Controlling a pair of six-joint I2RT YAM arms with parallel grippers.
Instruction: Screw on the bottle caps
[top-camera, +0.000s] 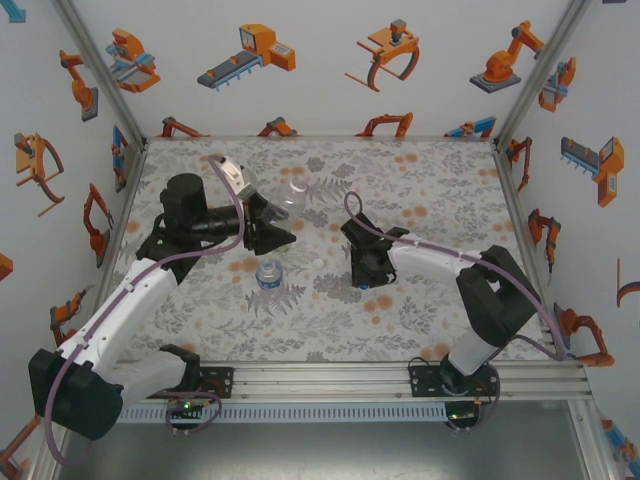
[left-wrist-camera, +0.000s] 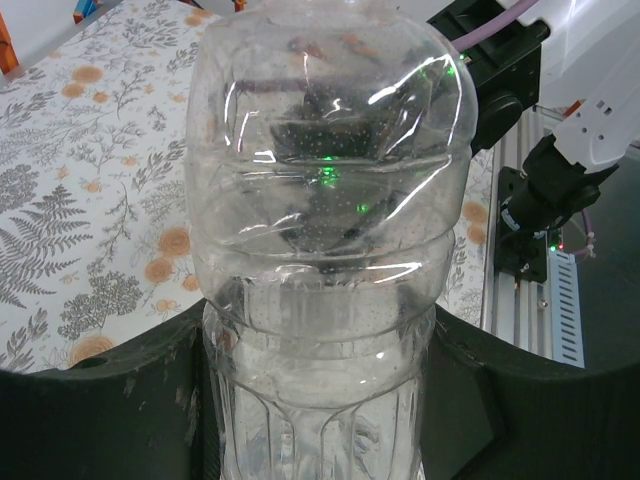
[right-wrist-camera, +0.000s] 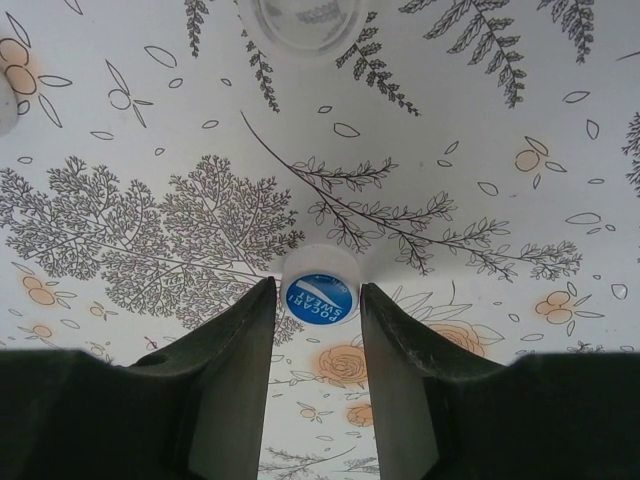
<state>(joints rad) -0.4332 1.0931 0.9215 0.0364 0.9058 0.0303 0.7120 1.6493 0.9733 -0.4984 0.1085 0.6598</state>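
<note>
Your left gripper is clamped on the clear bottle, its dark fingers pressed against the ribbed lower part on both sides. From overhead, that bottle sits left of the table's middle, toward the back wall, pointing away from the gripper (the wrist camera looks straight through the plastic, so detail inside is blurred).

Your right gripper points down at the flowered table, right of centre. Its two fingers stand on either side of a blue-topped cap that lies flat on the print. The right-hand finger meets the cap's edge, while the other is just beside it. You cannot tell from this whether the cap is actually pinched.

The short bottle with a blue label stands upright on the table, just in front of your left gripper and apart from both arms. A small white cap lies on the table between that short bottle and your right gripper, touching neither.
</note>
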